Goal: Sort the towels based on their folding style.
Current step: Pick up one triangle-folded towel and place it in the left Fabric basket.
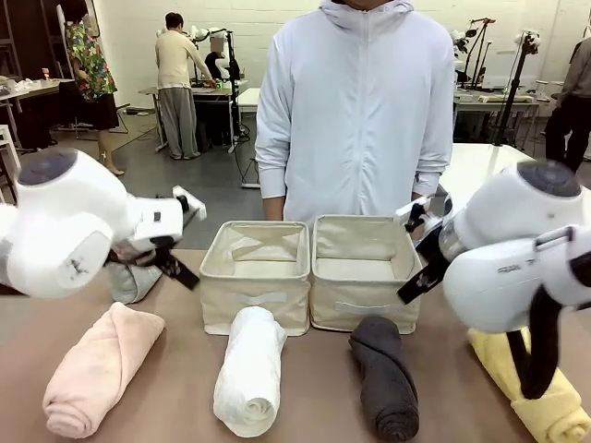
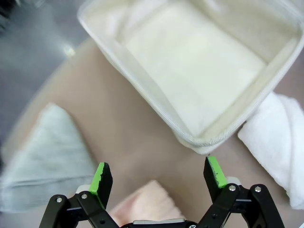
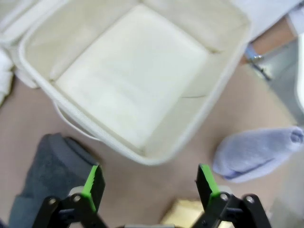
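Four rolled towels lie along the table's front: pink (image 1: 97, 369), white (image 1: 249, 369), dark grey (image 1: 386, 374) and yellow (image 1: 540, 392). A pale green cone towel (image 1: 132, 281) sits behind the pink one, partly hidden by my left arm; the left wrist view shows the green towel (image 2: 45, 161) beside the pink towel (image 2: 145, 204) and white towel (image 2: 280, 137). A blue cone towel (image 3: 256, 152) lies right of the right basket. My left gripper (image 2: 159, 175) hangs open over the table. My right gripper (image 3: 149, 185) is open above the grey towel (image 3: 47, 175) and yellow towel (image 3: 183, 211).
Two beige fabric baskets stand side by side mid-table, the left basket (image 1: 254, 277) and the right basket (image 1: 360, 272), with nothing in them. A person in a pale hoodie (image 1: 355, 101) stands right behind them. My arms' bulky white joints hang over both table ends.
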Action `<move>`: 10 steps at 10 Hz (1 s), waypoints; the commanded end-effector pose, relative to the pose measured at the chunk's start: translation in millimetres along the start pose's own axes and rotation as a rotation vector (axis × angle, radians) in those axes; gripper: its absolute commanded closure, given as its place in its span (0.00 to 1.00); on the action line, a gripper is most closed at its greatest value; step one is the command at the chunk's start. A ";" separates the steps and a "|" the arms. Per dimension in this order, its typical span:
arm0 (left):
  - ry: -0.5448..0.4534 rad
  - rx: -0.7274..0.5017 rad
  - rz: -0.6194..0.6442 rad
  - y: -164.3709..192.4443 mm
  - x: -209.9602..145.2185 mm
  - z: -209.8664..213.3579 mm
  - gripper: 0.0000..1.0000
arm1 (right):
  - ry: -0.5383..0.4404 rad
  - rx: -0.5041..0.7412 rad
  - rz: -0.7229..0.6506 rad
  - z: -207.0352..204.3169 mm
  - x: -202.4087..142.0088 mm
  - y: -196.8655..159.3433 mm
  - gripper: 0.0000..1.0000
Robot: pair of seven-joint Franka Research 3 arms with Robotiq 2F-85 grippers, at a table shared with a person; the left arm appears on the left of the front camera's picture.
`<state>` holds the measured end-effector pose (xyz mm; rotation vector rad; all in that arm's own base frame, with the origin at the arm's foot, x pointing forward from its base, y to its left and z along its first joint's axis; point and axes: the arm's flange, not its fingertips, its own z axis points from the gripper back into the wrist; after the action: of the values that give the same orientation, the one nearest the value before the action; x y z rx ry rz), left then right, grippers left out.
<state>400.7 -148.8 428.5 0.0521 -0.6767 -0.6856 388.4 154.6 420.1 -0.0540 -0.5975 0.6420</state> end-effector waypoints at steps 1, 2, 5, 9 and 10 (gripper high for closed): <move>-0.081 0.141 -0.069 -0.9 -5.6 123.8 0.00 | 0.004 -0.174 -0.036 136.6 -3.7 16.4 0.00; -0.057 0.157 -0.073 4.2 4.2 160.0 0.00 | 0.007 -0.197 -0.049 180.0 3.8 20.7 0.00; -0.022 0.196 -0.125 5.9 23.1 225.1 0.00 | 0.034 -0.279 -0.054 258.5 22.4 35.7 0.00; -0.052 0.194 -0.085 8.0 16.2 230.8 0.00 | -0.001 -0.253 -0.046 268.3 5.2 31.8 0.00; -0.052 0.194 -0.085 8.0 16.2 230.8 0.00 | -0.001 -0.253 -0.046 268.3 5.2 31.8 0.00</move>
<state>276.4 -112.1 622.8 0.2639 -0.7880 -0.7109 226.8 146.2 642.6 -0.2997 -0.6638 0.5214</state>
